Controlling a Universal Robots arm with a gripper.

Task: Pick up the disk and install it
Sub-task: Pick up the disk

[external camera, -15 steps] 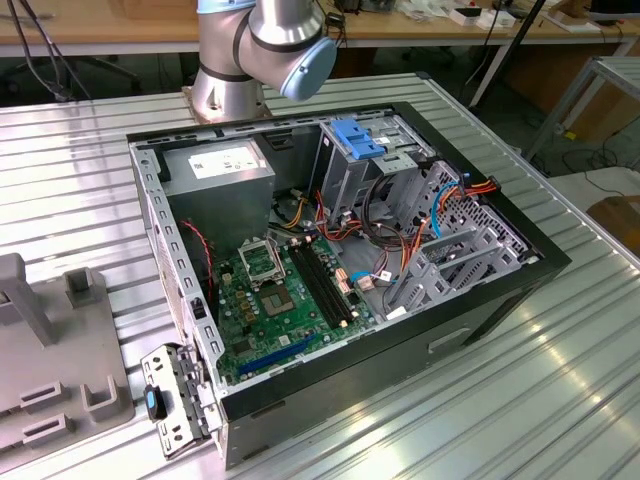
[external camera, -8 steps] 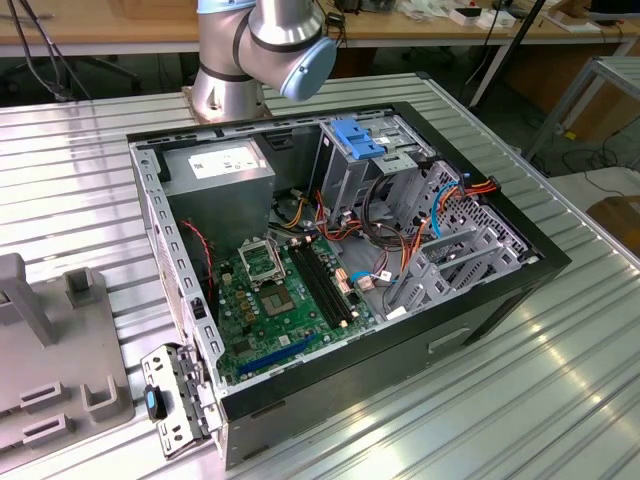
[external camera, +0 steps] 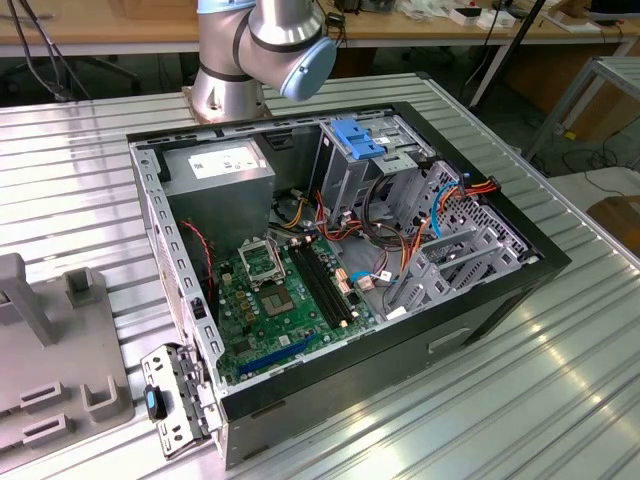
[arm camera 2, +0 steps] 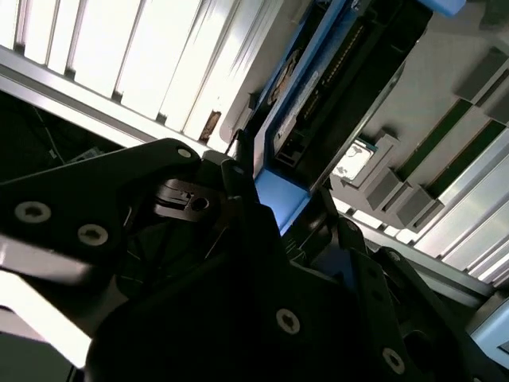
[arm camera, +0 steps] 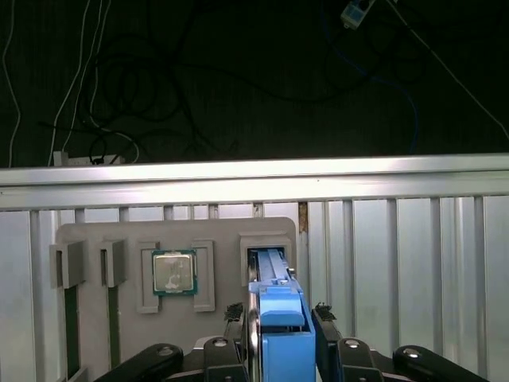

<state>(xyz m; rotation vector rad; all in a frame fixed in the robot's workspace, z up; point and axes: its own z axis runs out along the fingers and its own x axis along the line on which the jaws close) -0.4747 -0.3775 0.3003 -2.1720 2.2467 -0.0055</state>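
Tabletop [external camera: 560, 380] of ribbed metal carries the open computer case [external camera: 470, 335] in the middle of the exterior view. The grey holder [external camera: 60, 380] lies at that frame's lower left, close beside the case.

In the first wrist view the disk [arm camera: 274, 274] stands on its edge in the lower middle of the frame, its blue carrier in line with the slot of the holder. Whether its far end sits in that slot or hangs just above it, one cannot tell. The gripper [arm camera: 280, 317] has its jaws on both sides of the carrier, and they are still closing, not yet pressed on it. A processor chip [arm camera: 174, 273] rests in its own nest, just beside the slot.

The step in hand seems to be the pick-up. To do it well, the grip should probably stay on the carrier's sides, centred, and the disk should travel straight along the slot without tilting. Then the rails do not rub the slot walls, and nothing touches the chip.
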